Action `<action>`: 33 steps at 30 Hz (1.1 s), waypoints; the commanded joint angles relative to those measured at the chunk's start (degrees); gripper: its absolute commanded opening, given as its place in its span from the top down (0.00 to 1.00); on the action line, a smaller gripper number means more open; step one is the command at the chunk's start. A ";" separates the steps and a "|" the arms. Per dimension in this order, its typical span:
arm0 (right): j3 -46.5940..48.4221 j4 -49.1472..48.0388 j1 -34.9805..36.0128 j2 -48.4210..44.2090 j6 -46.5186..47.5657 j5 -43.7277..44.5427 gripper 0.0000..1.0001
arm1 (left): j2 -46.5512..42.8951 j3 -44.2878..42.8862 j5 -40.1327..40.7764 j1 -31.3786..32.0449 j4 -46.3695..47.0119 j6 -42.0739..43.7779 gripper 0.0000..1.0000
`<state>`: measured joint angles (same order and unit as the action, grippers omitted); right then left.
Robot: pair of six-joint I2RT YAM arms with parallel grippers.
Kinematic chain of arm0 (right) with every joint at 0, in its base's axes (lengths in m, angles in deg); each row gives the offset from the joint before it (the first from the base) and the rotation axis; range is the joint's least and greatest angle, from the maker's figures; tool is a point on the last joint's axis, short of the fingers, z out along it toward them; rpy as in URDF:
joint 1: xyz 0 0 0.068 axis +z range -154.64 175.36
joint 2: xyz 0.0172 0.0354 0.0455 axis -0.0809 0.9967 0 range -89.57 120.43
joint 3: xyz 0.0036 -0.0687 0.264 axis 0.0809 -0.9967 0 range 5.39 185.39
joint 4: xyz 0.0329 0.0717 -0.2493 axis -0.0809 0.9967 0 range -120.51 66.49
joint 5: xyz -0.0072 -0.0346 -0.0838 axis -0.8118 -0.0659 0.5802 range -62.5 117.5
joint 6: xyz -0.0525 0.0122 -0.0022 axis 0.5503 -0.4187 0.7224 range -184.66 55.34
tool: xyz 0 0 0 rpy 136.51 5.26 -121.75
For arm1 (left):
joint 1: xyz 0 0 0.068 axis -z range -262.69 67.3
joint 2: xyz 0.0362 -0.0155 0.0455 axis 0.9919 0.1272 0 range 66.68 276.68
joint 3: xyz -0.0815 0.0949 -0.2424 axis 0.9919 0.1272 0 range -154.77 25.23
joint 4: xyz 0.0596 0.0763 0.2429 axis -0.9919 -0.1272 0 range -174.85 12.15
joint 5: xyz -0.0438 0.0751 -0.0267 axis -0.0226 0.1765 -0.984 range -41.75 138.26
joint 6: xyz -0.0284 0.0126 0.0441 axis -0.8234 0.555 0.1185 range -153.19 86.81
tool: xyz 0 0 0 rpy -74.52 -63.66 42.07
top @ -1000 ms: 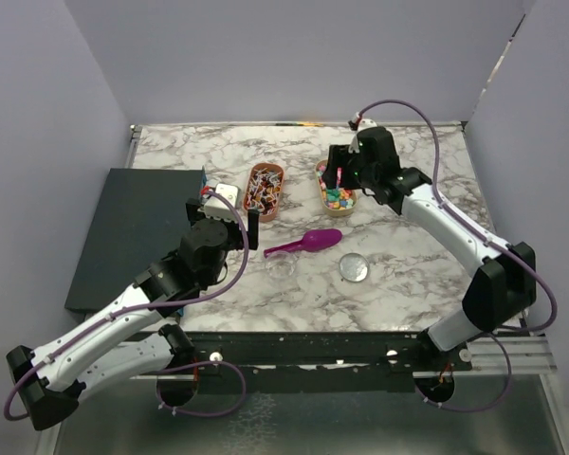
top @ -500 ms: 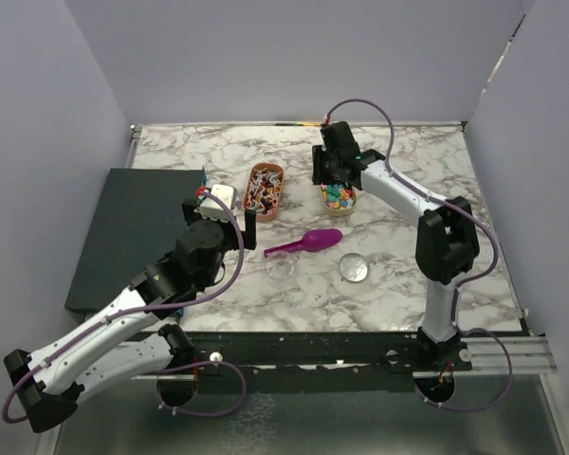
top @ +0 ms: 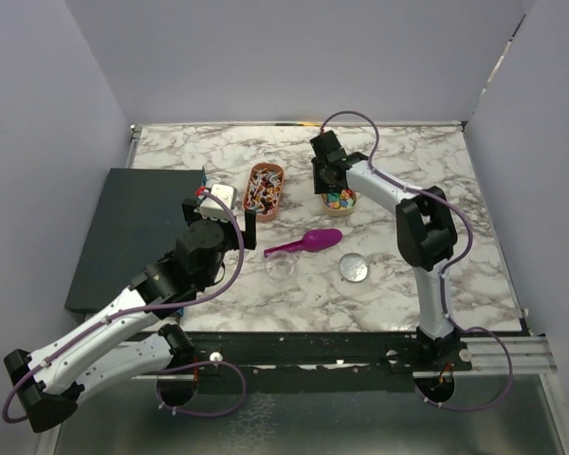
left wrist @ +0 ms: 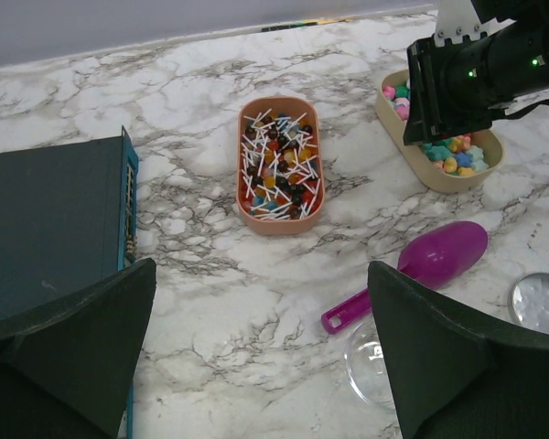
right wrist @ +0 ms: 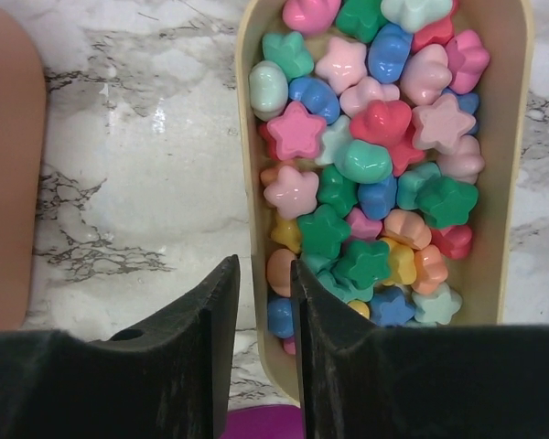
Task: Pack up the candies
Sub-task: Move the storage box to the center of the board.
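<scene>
The candies (right wrist: pixel 375 174) are small star and shell shapes in mixed colours, filling a beige oval tray (right wrist: pixel 508 183) at the back middle of the table (top: pixel 338 198), also in the left wrist view (left wrist: pixel 444 151). My right gripper (right wrist: pixel 265 270) sits over the tray's near-left end. Its jaws stand narrowly apart and straddle the tray wall, with small gaps on both sides. The purple scoop (top: pixel 308 244) lies on the marble. My left gripper (left wrist: pixel 261 302) is wide open and empty above the marble, left of the scoop (left wrist: pixel 430 261).
An orange tray of lollipops (top: pixel 264 191) lies left of the candy tray. A clear round container (top: pixel 281 266) and its lid (top: pixel 353 268) lie near the scoop. A dark box (top: pixel 133 227) fills the left side. Grey walls enclose the table.
My right arm has swung left and folded in, bringing its gripper down towards the candy tray. The left arm has barely moved.
</scene>
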<state>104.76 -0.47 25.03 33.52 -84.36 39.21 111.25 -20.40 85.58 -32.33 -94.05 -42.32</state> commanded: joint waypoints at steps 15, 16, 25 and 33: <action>0.83 2.43 1.04 2.39 -1.30 2.31 0.99 | 0.08 -1.91 0.54 -0.44 -0.76 0.57 0.01; 0.52 2.44 1.50 2.00 -1.22 2.87 0.99 | 0.07 -1.87 0.50 -0.45 -0.76 0.55 0.01; -0.48 3.46 6.23 -1.39 -2.67 5.54 0.99 | -0.18 -1.93 -0.08 -0.54 -0.78 0.55 0.01; -1.36 3.50 8.57 -1.36 -4.67 5.85 0.96 | -0.82 -1.94 -0.25 -0.51 -0.81 0.54 0.01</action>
<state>104.10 1.87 32.55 34.57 -87.14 43.54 111.23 -20.46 85.55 -32.50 -94.05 -42.27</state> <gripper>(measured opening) 0.012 0.991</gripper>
